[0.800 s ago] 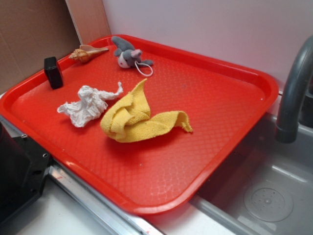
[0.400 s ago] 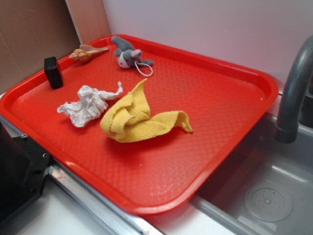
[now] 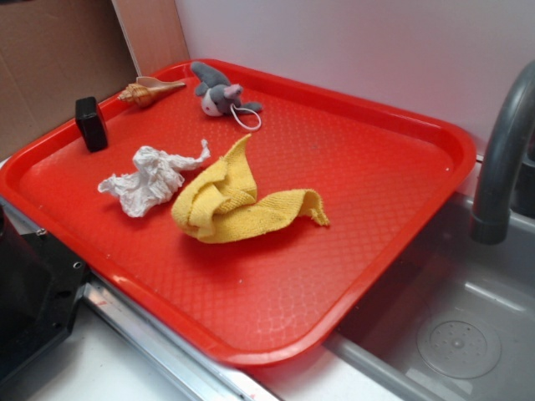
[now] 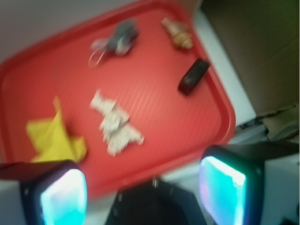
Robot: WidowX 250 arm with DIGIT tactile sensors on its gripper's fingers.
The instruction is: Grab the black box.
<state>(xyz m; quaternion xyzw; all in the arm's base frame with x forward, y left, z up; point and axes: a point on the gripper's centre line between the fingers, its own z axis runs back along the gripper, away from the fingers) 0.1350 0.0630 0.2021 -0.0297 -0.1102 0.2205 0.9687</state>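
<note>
A glossy red plastic tray (image 3: 376,167) with a fine pebbled texture is carrying a matt black box (image 3: 91,124), crumpled white paper (image 3: 146,180) and a soft yellow knitted cloth (image 3: 230,200). Beside the tray, a smooth grey faucet (image 3: 501,159) is catching dull light.

black box (image 3: 91,124): small matte black block, rounded edges, taller than wide. Stands upright on its short end at the tray's far-left edge, right against the raised rim. Nothing touching it, nothing on top. In the wrist view (image 4: 193,76) it's blurred, shows as a dark oblong angled diagonally near the tray's right rim. Surface plain, no markings visible.
</note>
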